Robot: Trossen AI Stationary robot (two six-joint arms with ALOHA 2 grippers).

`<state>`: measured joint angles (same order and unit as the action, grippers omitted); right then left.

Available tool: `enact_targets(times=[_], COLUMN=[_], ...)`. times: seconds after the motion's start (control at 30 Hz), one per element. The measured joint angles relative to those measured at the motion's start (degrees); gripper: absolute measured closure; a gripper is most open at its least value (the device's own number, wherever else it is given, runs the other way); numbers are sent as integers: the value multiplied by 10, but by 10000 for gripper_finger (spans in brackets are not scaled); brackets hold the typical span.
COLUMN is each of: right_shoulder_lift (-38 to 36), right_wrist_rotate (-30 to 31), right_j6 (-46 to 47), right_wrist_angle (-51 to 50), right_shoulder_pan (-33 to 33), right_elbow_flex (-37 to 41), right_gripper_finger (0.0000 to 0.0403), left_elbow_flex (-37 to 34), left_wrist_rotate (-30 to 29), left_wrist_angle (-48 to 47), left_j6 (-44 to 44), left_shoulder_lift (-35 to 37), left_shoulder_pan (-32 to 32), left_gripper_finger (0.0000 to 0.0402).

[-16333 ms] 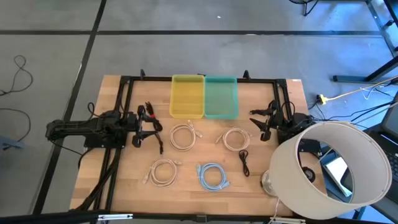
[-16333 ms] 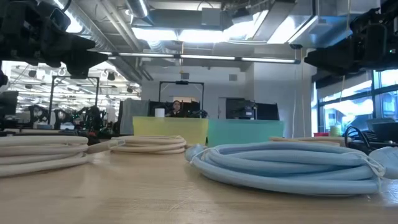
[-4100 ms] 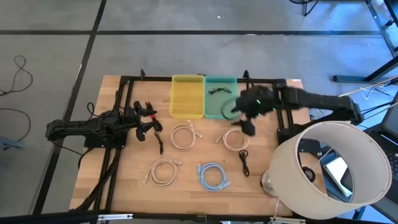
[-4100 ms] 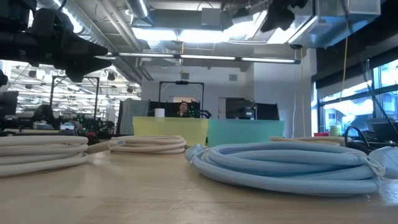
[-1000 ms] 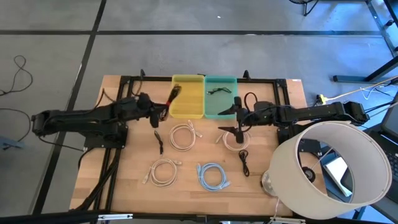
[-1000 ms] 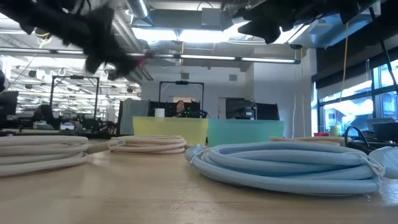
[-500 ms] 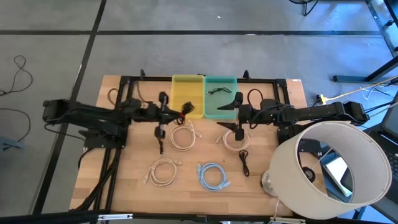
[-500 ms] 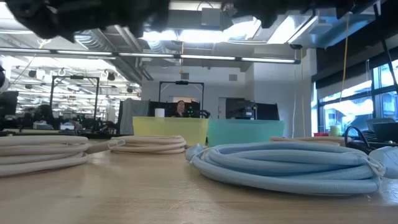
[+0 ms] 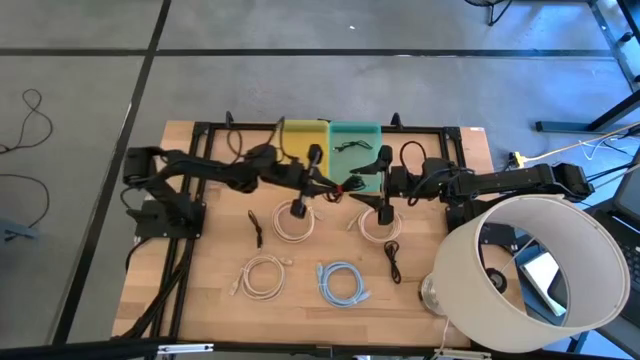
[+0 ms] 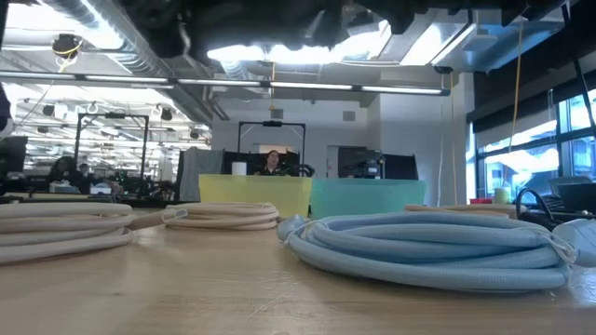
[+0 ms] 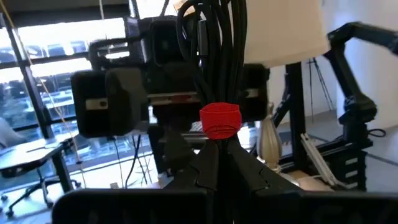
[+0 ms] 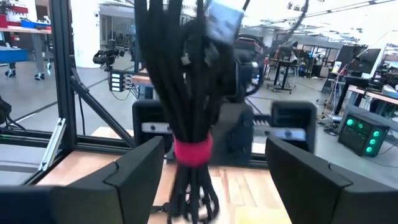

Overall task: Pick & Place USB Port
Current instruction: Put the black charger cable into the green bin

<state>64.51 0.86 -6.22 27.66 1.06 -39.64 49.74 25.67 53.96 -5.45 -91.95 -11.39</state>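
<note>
While one black cable [image 9: 349, 147] lies in the green bin [image 9: 365, 170] | left gripper [image 9: 338, 186] clamped on red-banded black bundle [image 11: 211, 43] between bins and coils | right gripper [image 9: 383, 183] wide, bundle between its fingers, handover judged pending.

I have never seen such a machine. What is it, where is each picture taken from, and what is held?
Two dark robot arms work at a wooden table. One picture looks down from above, one looks level across the table, and two come from cameras on the wrists. The left gripper is shut on a black cable bundle with a red band, holding it between the open fingers of the right gripper. On the table lie three cream cable coils, a blue coil, loose black cables, a yellow bin and a green bin.
</note>
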Motion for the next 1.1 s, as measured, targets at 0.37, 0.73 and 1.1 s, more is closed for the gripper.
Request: enact_targets(times=[0.37,0.73,1.1], right_shoulder_lift=[0,1,-20], right_wrist_rotate=[0,-2,79], right_j6=[0,-2,-21], right_wrist_angle=[-2,-16,-94], right_shoulder_pan=[0,0,0], right_elbow_flex=[0,0,0], right_gripper_finger=[157,357,357], left_elbow_flex=[70,72,71], left_wrist_rotate=[33,56,-93], left_wrist_angle=[-3,-47,-506], left_j6=[7,31,-6], left_shoulder_lift=[-67,-62,92], left_shoulder_pan=[-8,-15,-26], left_gripper_finger=[395,363,216])
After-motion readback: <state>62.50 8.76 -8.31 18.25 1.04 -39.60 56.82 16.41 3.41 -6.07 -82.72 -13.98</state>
